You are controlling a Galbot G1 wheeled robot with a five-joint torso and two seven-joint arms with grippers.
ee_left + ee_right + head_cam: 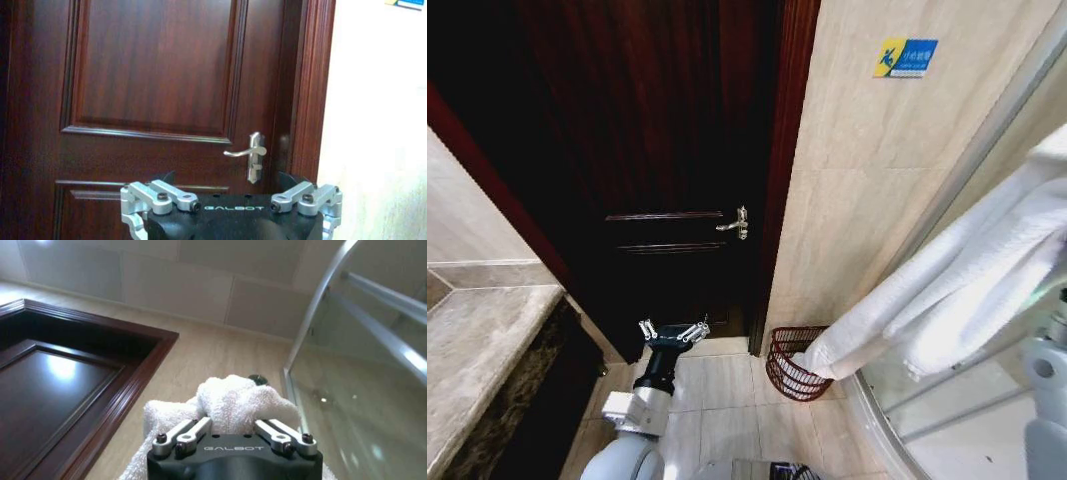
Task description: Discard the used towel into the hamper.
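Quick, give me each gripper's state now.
Left gripper: open, holding nothing, near the door.
Right gripper: shut on the white towel.

hamper (794,364) right of door (657,150), towel (947,285) overhanging

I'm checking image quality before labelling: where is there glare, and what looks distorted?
Right wrist view: a bright glare patch on the door beside the towel. Head view: wide-angle bending, the door frame and shower rail leaning outward. Left wrist view: even light, no glare.
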